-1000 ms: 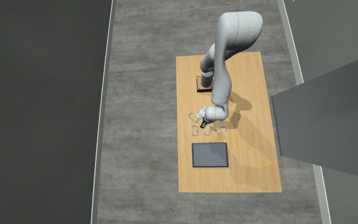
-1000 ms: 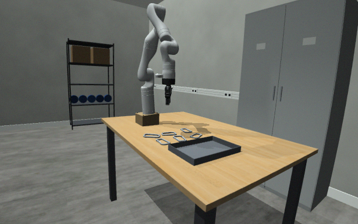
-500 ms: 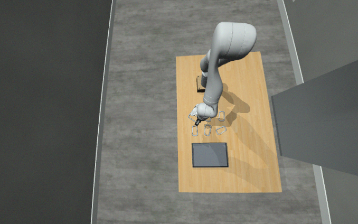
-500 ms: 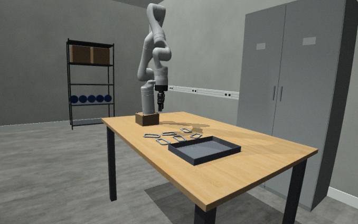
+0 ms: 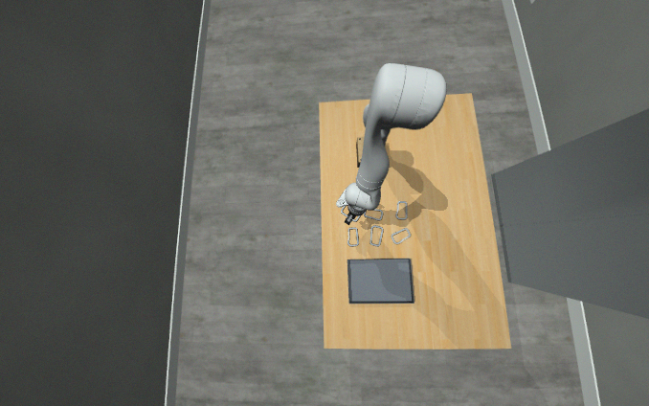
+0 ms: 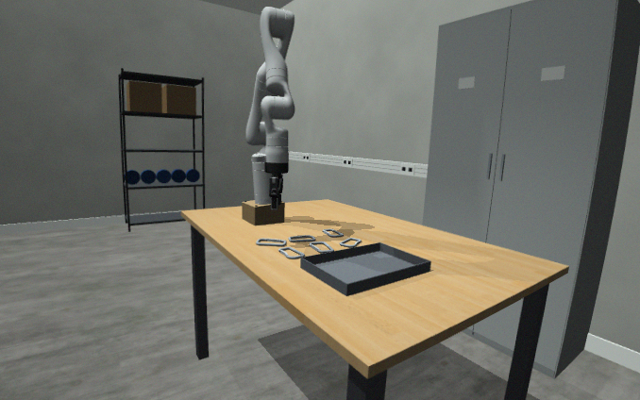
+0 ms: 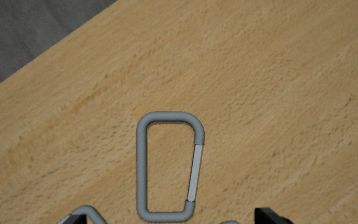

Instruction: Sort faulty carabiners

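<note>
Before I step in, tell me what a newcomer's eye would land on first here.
The pale arm comes first, reaching over the wooden table with its jaws open above the carabiners. Next is the grey tray, with no carabiner in it. Beyond the table, the tall cabinet fills the exterior view's right side.

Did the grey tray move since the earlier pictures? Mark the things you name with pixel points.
No, the grey tray [image 5: 348, 282] [image 6: 326, 278] stayed put, at the same place against the table's [image 5: 455, 326] [image 6: 425, 325] edges.
</note>
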Controlling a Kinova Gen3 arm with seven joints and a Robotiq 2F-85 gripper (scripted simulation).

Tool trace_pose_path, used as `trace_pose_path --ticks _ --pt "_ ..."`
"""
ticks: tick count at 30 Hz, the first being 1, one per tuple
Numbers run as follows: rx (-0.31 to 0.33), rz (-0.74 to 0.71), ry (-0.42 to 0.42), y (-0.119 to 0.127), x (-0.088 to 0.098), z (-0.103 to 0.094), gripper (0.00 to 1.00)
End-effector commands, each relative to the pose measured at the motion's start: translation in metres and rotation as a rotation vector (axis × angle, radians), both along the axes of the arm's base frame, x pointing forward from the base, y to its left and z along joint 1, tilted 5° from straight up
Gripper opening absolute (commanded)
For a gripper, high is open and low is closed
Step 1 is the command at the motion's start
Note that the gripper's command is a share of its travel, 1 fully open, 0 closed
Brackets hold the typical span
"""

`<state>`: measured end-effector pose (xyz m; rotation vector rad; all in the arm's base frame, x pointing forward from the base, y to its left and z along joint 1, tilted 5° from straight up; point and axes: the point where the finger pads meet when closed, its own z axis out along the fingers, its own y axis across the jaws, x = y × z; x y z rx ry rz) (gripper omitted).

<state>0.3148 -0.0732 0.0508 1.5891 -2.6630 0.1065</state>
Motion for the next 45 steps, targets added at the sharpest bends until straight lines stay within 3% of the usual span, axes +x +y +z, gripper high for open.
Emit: trace_pose_path --ticks 1,4,5,21,22,45 --pt "0.000 -0.021 0.010 -0.008 -0.004 -0.004 1.00" --pt "0.000 -0.021 0.010 -0.008 -0.004 -0.004 1.00" --pt "-0.001 -0.023 0.011 -0.016 -0.007 -0.039 1.00" --pt "-0.001 -0.023 0.011 -0.016 -0.007 -0.039 1.00" --pt "0.001 -0.023 0.010 -0.019 -0.007 -0.088 1.00" --pt "0.000 -0.023 0.009 -0.019 -0.007 -0.089 1.00"
